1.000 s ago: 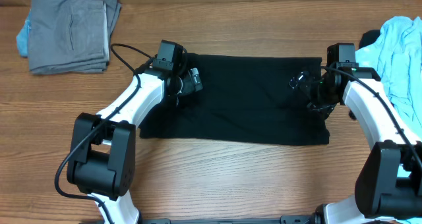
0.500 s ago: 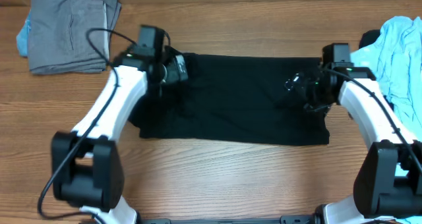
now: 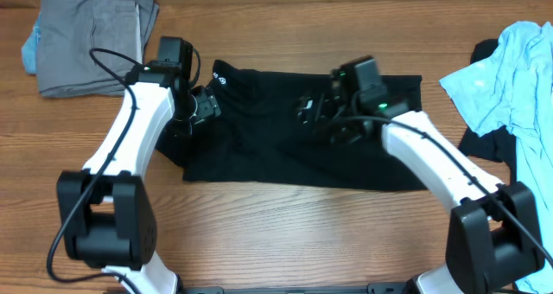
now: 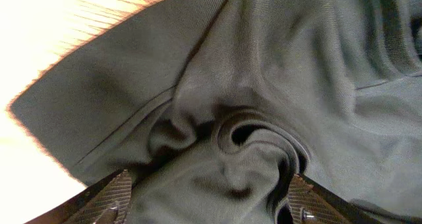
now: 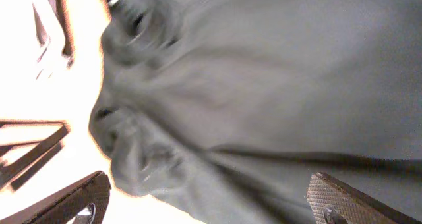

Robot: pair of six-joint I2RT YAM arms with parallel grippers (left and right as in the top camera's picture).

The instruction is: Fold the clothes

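Note:
The black shirt (image 3: 285, 147) lies spread across the middle of the table, with its small white logo (image 3: 223, 78) showing near the back left corner. My left gripper (image 3: 200, 108) hovers over the shirt's left edge. In the left wrist view a bunched fold of the black shirt (image 4: 250, 138) fills the gap of the left gripper (image 4: 211, 197), whose pads still stand wide apart. My right gripper (image 3: 309, 112) hovers open over the shirt's middle. The right wrist view is blurred, with the right gripper (image 5: 208, 191) spread above rumpled cloth (image 5: 264, 85).
A stack of grey folded garments (image 3: 91, 39) lies at the back left, with a light blue edge poking out beside it. A light blue garment (image 3: 510, 69) lies heaped at the right edge over a dark piece of cloth (image 3: 479, 143). Bare wood runs along the front.
My right gripper has swung left from the shirt's right edge to its middle. My left gripper has shifted left to the shirt's left edge, and the logo corner has come into sight.

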